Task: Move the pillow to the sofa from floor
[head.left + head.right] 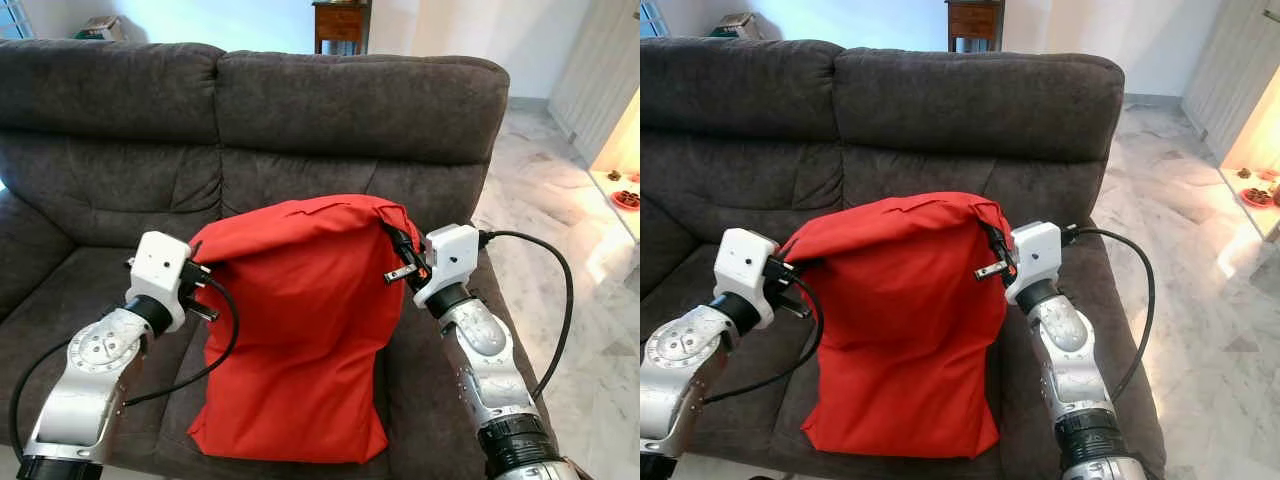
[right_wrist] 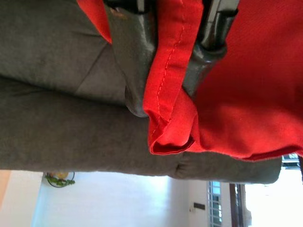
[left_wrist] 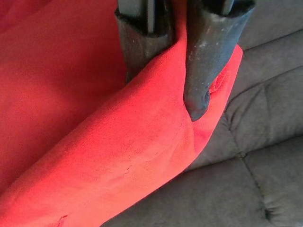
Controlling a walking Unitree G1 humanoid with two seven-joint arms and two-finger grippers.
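Red pillow (image 1: 300, 330) upright on sofa (image 1: 350, 100) seat; left hand (image 3: 168, 71) and right hand (image 2: 173, 75) each pinch a top corner. Released so, it may topple off the front edge.

Dark grey sofa (image 1: 330, 110) carries the red pillow (image 1: 300, 330), standing upright on the seat cushion between the two grippers, top held clear of the backrest.

Living room — grey sofa (image 1: 300, 110), marble floor (image 1: 560, 200)

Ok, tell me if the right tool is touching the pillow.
Touching. In the right wrist view the right tool has both fingers pressed on a fold of the pillow, its hem pinched between them.
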